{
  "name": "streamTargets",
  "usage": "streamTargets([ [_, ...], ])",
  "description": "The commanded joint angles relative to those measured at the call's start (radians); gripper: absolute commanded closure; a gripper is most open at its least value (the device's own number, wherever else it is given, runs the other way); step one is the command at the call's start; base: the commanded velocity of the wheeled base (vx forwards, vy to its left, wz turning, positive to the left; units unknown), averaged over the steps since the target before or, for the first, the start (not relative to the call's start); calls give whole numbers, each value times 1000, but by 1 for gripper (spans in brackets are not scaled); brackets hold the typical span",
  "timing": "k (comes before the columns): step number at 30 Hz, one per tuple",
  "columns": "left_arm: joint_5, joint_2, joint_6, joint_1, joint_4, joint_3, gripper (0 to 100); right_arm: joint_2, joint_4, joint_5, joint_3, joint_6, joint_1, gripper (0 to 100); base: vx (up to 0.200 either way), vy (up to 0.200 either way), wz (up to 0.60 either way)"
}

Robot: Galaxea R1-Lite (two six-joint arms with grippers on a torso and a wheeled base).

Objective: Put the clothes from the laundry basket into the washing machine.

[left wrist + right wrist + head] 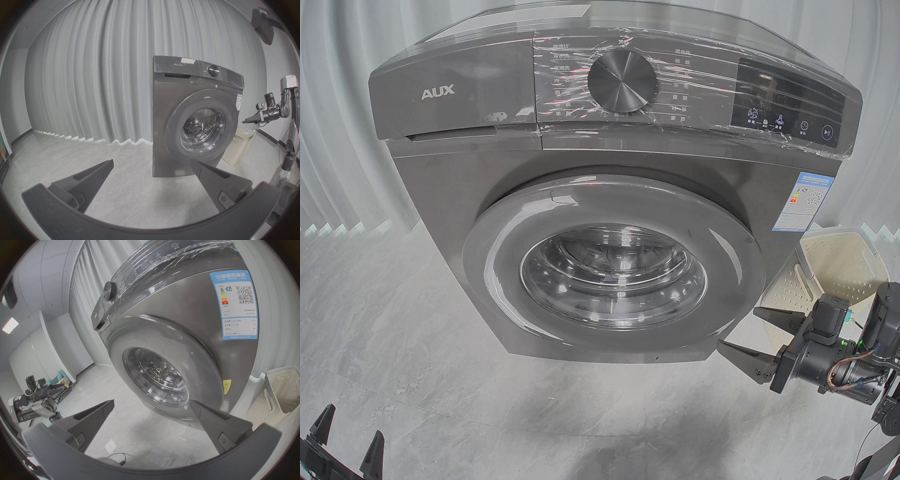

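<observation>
Right tool point(736, 325) was spread and empty, just off the lower right rim of the round glass door point(612, 275) of the grey front-loading washing machine point(462, 106). The door was shut and faced the tool, with the drum axis level. Left tool point(353, 420) was spread, low, well apart.

Cream perforated plastic laundry basket point(794, 294) stood just beyond the right tool, mouth up. Its contents could not be made out.

Judged step: open the door. Catch its right edge and swing it in an arc rather than pulling straight.
</observation>
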Motion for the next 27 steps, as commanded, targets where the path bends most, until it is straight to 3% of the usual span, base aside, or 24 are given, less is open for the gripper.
streamTargets([
  [1, 0, -16, 1, 0, 0, 16, 0, 13, -25, -46, -22, 3, 19, 0, 200, 0, 0],
  [3, 0, -16, 1, 0, 0, 16, 0, 32, -40, -106, -56, 11, 19, 0, 200, 0, 0],
  [7, 0, -16, 1, 0, 0, 16, 0, 39, -57, -144, -96, 21, 21, 0, 50, 0, 0],
  [18, 0, -16, 1, -2, 0, 16, 0, 46, -72, -152, -174, 35, -24, 0, 0, 0, 0],
  [20, 0, -16, 1, 0, 0, 16, 0, 46, -80, -170, -172, 38, -24, 0, 0, 0, 0],
  [24, 0, -16, 1, -2, 0, 16, 0, 19, -79, -161, -123, 43, 4, 0, 0, 0, 0],
  [26, 0, -16, -1, -2, 0, 16, 0, -22, -80, -143, -60, 43, 32, 0, 0, 0, 0],
  [27, 0, -16, -1, -2, 0, 16, 0, -73, -79, -114, -10, 38, 59, 0, 0, 0, 0],
])
